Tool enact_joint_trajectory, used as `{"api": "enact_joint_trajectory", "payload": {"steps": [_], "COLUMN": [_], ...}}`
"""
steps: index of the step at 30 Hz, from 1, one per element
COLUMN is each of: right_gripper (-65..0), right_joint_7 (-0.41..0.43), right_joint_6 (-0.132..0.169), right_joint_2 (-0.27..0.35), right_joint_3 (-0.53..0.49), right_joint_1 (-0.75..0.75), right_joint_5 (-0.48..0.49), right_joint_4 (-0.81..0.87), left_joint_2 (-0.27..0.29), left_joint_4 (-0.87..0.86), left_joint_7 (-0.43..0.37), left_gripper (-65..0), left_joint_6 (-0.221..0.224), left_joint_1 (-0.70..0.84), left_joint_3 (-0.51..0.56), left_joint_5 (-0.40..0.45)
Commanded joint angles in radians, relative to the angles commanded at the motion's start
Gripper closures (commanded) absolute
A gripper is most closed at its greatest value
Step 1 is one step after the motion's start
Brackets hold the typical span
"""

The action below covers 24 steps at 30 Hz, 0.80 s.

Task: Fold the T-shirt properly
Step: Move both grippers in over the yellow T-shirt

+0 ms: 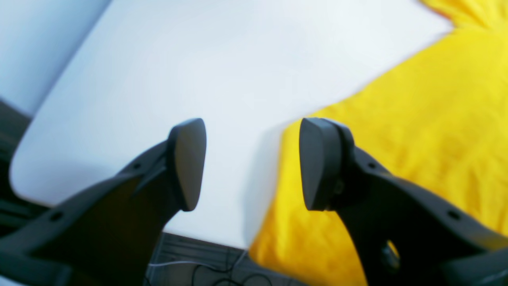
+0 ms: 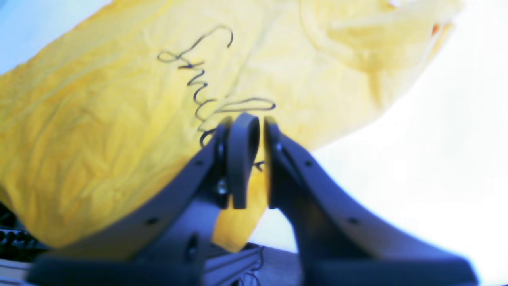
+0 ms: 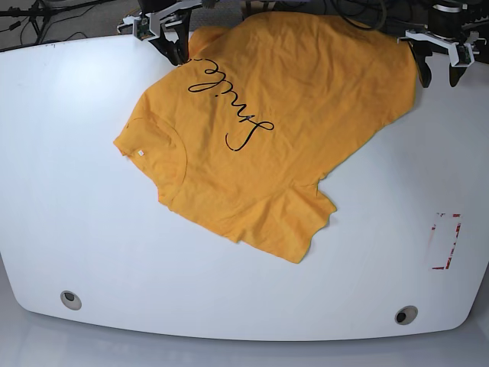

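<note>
Mustard T-shirt (image 3: 298,138) — spread askew, seemingly unfolded — "Smile" upward.

Both hands (image 1: 253,163) (image 2: 254,159) have black curved fingers with screw holes and flat pads.

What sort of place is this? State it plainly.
Probably a robot lab bench: a bare white rounded table carrying only a mustard-yellow cotton T-shirt, loose black cables behind it, and red tape marks at one edge.

a white table (image 3: 76,229) carries the t-shirt (image 3: 306,115), spread front-up with its hem overhanging.
</note>
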Motion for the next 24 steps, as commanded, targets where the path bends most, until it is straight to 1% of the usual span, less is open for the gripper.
{"api": "enact_joint_trajectory", "payload": {"steps": [2, 4, 12, 18, 24], "right_gripper": [-16.7, -25.1, -41.1, -48.1, -49.3], "right_joint_7": [-0.020, -0.049, -0.021, -0.023, -0.091], "right_joint_6": [-0.001, -0.001, -0.004, -0.004, -0.003], "right_joint_2": [-0.001, -0.002, -0.004, -0.011, -0.020], "right_joint_3": [0.000, 0.017, 0.041, 0.040, 0.042], "right_joint_1": [0.011, 0.011, -0.001, 0.012, 0.077], "right_joint_5": [0.000, 0.008, 0.007, 0.009, 0.016], "right_joint_4": [0.001, -0.010, -0.017, -0.019, -0.017], "left_joint_2": [0.000, 0.003, 0.004, -0.006, -0.009], "left_joint_4": [0.000, 0.011, 0.017, 0.012, 0.018], "left_joint_7": [0.006, 0.022, 0.032, 0.053, 0.067], "left_gripper": [-33.9, -34.5, -35.0, -34.8, -34.6], "left_joint_6": [-0.011, -0.030, -0.044, -0.040, -0.036], "left_joint_1": [0.003, -0.004, -0.016, -0.057, -0.093], "left_joint_3": [0.001, -0.007, -0.007, -0.021, -0.031], "left_joint_5": [0.000, -0.004, 0.002, -0.012, -0.031]}}
